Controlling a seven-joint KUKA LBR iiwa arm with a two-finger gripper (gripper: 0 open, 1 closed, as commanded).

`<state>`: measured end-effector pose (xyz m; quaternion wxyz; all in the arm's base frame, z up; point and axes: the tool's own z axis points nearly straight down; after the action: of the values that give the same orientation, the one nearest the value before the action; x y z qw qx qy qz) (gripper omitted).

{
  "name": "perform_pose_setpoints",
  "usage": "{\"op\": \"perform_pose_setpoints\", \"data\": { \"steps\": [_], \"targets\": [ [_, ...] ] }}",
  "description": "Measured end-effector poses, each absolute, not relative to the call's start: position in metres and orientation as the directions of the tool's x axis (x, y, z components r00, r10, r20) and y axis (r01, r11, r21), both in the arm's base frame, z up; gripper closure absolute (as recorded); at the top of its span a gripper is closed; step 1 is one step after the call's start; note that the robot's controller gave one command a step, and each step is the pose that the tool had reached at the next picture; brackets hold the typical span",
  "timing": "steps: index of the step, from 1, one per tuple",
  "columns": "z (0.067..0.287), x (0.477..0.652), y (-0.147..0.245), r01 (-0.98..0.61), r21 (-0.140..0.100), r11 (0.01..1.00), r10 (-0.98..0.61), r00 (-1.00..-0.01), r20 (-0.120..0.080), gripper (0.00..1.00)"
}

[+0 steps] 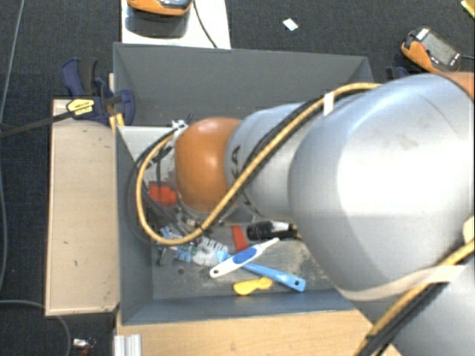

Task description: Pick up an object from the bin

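Observation:
A bit of my gripper's [184,216] body shows beneath the arm's orange cover, low over the bin's left part. A red block [162,194] lies just to its left. Below it sits a crumpled blue and white packet [194,253]. A white and blue toothbrush [245,259] lies slanted to the lower right of the gripper. Beside it are a small red piece [238,237] and a black marker [272,231]. A blue-handled tool and a small yellow object rest near the bin's front wall.
The arm and its orange cover hide the middle and right of the bin. A yellow cable loops round the cover, down towards the bin floor at the left.

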<state>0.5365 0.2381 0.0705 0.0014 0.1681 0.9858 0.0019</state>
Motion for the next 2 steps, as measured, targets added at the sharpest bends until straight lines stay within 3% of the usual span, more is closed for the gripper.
{"op": "perform_pose_setpoints", "data": {
  "steps": [2],
  "targets": [
    [0.0709, 0.5383, 0.2381, 0.336, 0.005, 0.942, 0.336, -0.942, -0.002, 0.00]
  ]
}}
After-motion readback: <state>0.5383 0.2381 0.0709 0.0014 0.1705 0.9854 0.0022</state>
